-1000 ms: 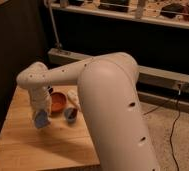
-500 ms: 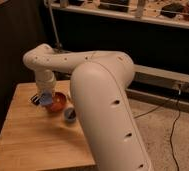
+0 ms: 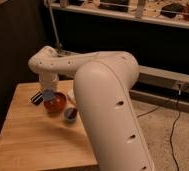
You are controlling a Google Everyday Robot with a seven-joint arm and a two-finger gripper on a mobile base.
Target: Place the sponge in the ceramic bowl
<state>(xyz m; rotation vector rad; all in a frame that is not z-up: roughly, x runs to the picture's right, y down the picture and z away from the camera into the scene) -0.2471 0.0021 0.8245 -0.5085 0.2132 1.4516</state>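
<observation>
Since the earlier shots the hand (image 3: 48, 89) has swung from out in front-left of the ceramic bowl (image 3: 58, 104) to right over its near-left rim, and the sponge (image 3: 49, 95) came along with it.

Closest to the camera is the robot's fat white arm (image 3: 108, 110), which fills the middle of the view and bends back towards the left. Under it is the wooden counter (image 3: 33, 140). A little blue cup (image 3: 70, 115) sits on it just right of the bowl and a bit nearer, close to the bowl but hard to say if they touch.

Then the bowl itself, orange-red and glossy. The hand hangs straight down over it, clenched on the light-blue sponge, which shows against the bowl's left edge. Can't tell if the sponge touches the rim or not. A flat black bar (image 3: 36, 97) lies on the counter just left of the bowl.

Further back on the right, a dark cable (image 3: 174, 120) trails over the speckled floor (image 3: 188, 145).
</observation>
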